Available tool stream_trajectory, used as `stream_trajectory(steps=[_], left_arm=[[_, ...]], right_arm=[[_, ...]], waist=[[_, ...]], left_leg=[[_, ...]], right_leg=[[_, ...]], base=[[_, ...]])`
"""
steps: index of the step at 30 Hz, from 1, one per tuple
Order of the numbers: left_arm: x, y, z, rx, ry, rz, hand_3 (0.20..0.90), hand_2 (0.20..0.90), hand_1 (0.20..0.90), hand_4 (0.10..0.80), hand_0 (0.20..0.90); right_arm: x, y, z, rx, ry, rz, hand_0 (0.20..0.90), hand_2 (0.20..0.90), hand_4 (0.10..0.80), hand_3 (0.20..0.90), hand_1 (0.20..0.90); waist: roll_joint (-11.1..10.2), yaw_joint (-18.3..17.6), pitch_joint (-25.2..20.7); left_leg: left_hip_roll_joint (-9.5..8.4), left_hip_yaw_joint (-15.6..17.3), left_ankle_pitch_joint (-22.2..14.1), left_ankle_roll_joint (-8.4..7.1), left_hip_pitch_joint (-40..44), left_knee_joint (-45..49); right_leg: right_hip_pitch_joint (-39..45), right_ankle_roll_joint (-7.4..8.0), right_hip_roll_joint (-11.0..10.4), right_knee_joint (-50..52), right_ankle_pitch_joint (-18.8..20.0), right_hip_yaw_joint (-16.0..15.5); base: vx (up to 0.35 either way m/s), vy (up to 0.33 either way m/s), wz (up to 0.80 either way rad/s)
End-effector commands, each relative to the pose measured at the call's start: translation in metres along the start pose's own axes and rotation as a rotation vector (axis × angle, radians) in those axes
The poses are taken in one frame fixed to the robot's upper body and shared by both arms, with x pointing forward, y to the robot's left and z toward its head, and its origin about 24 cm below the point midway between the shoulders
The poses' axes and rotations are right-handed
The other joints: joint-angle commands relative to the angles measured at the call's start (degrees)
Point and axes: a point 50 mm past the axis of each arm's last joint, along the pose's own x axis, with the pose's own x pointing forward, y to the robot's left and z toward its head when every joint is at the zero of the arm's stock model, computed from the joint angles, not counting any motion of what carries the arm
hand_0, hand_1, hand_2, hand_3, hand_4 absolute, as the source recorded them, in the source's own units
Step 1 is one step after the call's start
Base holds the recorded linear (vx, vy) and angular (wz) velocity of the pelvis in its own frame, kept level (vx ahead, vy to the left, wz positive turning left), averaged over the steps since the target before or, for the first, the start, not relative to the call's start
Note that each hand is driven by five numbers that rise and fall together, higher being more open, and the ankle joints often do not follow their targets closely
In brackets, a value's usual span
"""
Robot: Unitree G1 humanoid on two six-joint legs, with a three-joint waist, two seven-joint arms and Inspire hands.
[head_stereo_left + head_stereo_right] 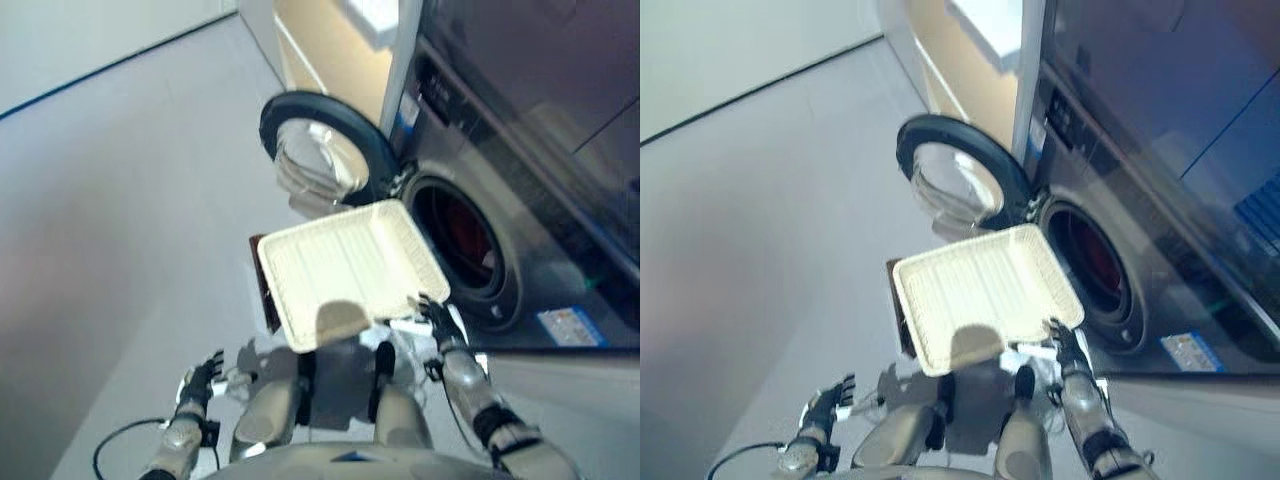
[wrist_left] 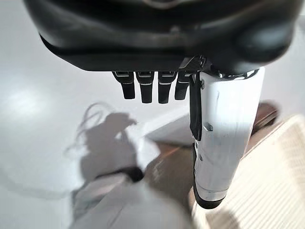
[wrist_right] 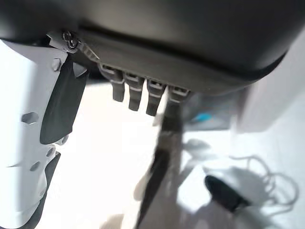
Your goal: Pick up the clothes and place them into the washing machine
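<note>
A white ribbed laundry basket (image 1: 350, 265) sits low in front of me with no clothes showing in it. Just right of it, the grey washing machine (image 1: 540, 170) has its round door (image 1: 320, 150) swung open to the left. Something reddish shows inside the dark drum (image 1: 462, 238). My right hand (image 1: 437, 318) hovers at the basket's near right corner, fingers straight and holding nothing (image 3: 138, 93). My left hand (image 1: 202, 378) hangs over the floor to the basket's near left, open and empty too (image 2: 152, 88).
The basket rests on a dark brown stand (image 1: 268, 295). A pale wooden cabinet (image 1: 330, 50) stands behind the open door. Grey floor (image 1: 130, 200) spreads to the left, up to a light wall (image 1: 80, 40).
</note>
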Motion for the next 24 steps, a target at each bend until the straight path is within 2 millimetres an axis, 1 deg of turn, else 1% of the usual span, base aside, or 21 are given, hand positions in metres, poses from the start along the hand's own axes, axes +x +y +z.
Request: stream_trajectory(steps=[1, 2, 4, 7, 8, 9, 11, 12, 14, 16, 17, 19, 21, 24], left_arm=[[0.004, 0.004, 0.013, 0.017, -0.053, 0.007, 0.9, 0.9, 0.9, 0.8, 0.9], [0.002, 0.003, 0.007, 0.05, -0.043, 0.013, 0.9, 0.9, 0.9, 0.8, 0.9], [0.0, 0.003, -0.005, 0.057, 0.012, 0.018, 0.9, 0.9, 0.9, 0.8, 0.9], [0.0, 0.0, -0.013, 0.059, 0.063, 0.019, 0.9, 0.9, 0.9, 0.8, 0.9], [0.0, 0.0, -0.013, 0.059, 0.063, 0.02, 0.9, 0.9, 0.9, 0.8, 0.9], [-0.001, -0.002, -0.019, 0.038, 0.105, 0.014, 0.9, 0.9, 0.9, 0.8, 0.9], [-0.002, -0.003, -0.024, 0.055, 0.144, 0.008, 0.9, 0.9, 0.9, 0.8, 0.9], [-0.002, -0.005, -0.026, 0.067, 0.162, -0.008, 0.9, 0.9, 0.9, 0.8, 0.9], [-0.002, -0.007, -0.026, 0.073, 0.169, -0.023, 0.9, 0.9, 0.9, 0.8, 0.9], [-0.002, -0.009, -0.028, 0.056, 0.186, -0.035, 0.9, 0.9, 0.9, 0.8, 0.9], [-0.002, -0.009, -0.028, 0.056, 0.186, -0.035, 0.9, 0.9, 0.9, 0.8, 0.9], [-0.002, -0.011, -0.029, 0.05, 0.199, -0.052, 0.9, 0.9, 0.9, 0.8, 0.9], [-0.001, -0.011, -0.027, 0.049, 0.194, -0.056, 0.9, 0.9, 0.9, 0.8, 0.9], [-0.002, -0.013, -0.029, 0.066, 0.205, -0.073, 0.9, 0.9, 0.9, 0.8, 0.9]], right_arm=[[0.001, -0.011, 0.015, -0.004, -0.105, -0.016, 0.9, 0.9, 0.8, 0.9, 0.9], [-0.008, -0.012, -0.009, 0.001, -0.044, -0.031, 0.9, 0.9, 0.8, 0.9, 0.9], [-0.015, -0.01, -0.031, -0.007, 0.032, -0.03, 0.9, 0.9, 0.8, 0.9, 0.9], [-0.03, -0.005, -0.068, -0.023, 0.191, -0.029, 0.9, 0.9, 0.8, 0.9, 0.9], [-0.03, -0.005, -0.068, -0.023, 0.191, -0.029, 0.9, 0.9, 0.8, 0.9, 0.9], [-0.039, 0.001, -0.089, -0.064, 0.292, -0.009, 0.9, 0.9, 0.8, 0.9, 0.9], [-0.048, 0.008, -0.105, -0.083, 0.383, 0.018, 0.9, 0.9, 0.8, 0.9, 0.9], [-0.052, 0.011, -0.111, -0.124, 0.417, 0.045, 0.9, 0.9, 0.8, 0.9, 0.9], [-0.06, 0.012, -0.123, -0.157, 0.478, 0.068, 0.9, 0.9, 0.8, 0.9, 0.9], [-0.066, 0.01, -0.132, -0.154, 0.541, 0.069, 0.9, 0.9, 0.8, 0.9, 0.9], [-0.066, 0.01, -0.132, -0.154, 0.541, 0.069, 0.9, 0.9, 0.8, 0.9, 0.9], [-0.07, 0.008, -0.139, -0.164, 0.594, 0.079, 0.9, 0.9, 0.8, 0.9, 0.9], [-0.066, 0.002, -0.135, -0.149, 0.59, 0.05, 0.9, 0.9, 0.8, 0.9, 0.9], [-0.061, -0.001, -0.13, -0.161, 0.574, 0.051, 0.9, 0.9, 0.8, 0.9, 0.9]], waist=[[1.39, 0.42, -4.27], [0.62, -0.25, -5.6], [-0.03, -0.6, -7.17], [-0.82, -0.98, -9.42], [-0.83, -0.97, -9.4], [-0.99, -1.11, -10.57], [-1.36, -1.22, -11.19], [-1.65, -1.3, -11.8], [-1.91, -1.4, -12.51], [-2.1, -1.36, -12.92], [-2.1, -1.36, -12.91], [-2.18, -1.25, -13.86], [-2.18, -1.1, -14.67], [-2.19, -1.04, -15.1]], left_leg=[[0.97, -0.56, 3.09, -5.09, -2.63, 0.03], [1.08, -0.07, 2.8, -5.15, -1.03, -0.29], [1.26, 0.42, 2.58, -5.2, 0.48, -0.82], [1.44, 1.17, 2.75, -5.49, 3.01, -2.8], [1.44, 1.18, 2.77, -5.49, 3.09, -2.87], [1.62, 1.44, 3.02, -5.51, 5.01, -4.34], [1.85, 1.91, 3.31, -5.56, 6.39, -5.33], [1.87, 1.87, 3.33, -5.58, 7.22, -5.74], [1.88, 1.66, 2.99, -5.37, 8.52, -5.75], [1.66, 1.56, 2.32, -5.06, 9.08, -5.01], [1.66, 1.56, 2.32, -5.06, 9.09, -5.0], [1.69, 1.35, 1.83, -4.85, 10.11, -5.03], [1.61, 1.23, 1.43, -4.7, 10.96, -5.2], [1.65, 1.05, 1.13, -4.61, 11.5, -5.16]], right_leg=[[2.8, -1.17, 4.15, 3.63, -5.97, -1.88], [4.42, -0.93, 4.33, 2.72, -5.78, -1.72], [5.61, -0.7, 4.5, 1.83, -5.37, -1.26], [7.73, -0.21, 4.6, -0.85, -3.83, -0.52], [7.81, -0.21, 4.61, -0.93, -3.8, -0.51], [9.03, -0.21, 4.86, -1.45, -3.8, -0.57], [10.15, -0.31, 4.9, -1.18, -4.14, -0.83], [11.04, -0.36, 5.0, -1.21, -4.38, -0.85], [12.3, -0.43, 5.02, -1.08, -4.75, -1.07], [13.19, -0.54, 4.98, -0.84, -5.16, -1.13], [13.2, -0.54, 4.98, -0.84, -5.16, -1.13], [14.05, -0.53, 4.99, -0.91, -5.45, -1.19], [14.89, -0.57, 4.95, -1.0, -5.72, -1.13], [15.27, -0.55, 4.88, -1.01, -5.88, -1.19]], base=[[0.036, 0.002, 0.0], [0.022, 0.007, -0.04], [0.033, 0.006, -0.12], [0.025, 0.002, -0.11], [0.03, 0.007, -0.08], [0.021, 0.005, -0.08], [0.032, -0.001, -0.02], [0.055, -0.008, -0.01], [0.055, -0.002, -0.05], [0.033, 0.006, 0.0], [0.031, 0.005, 0.04], [0.063, 0.003, 0.05], [0.057, 0.005, 0.03], [0.0, 0.0, 0.0]])
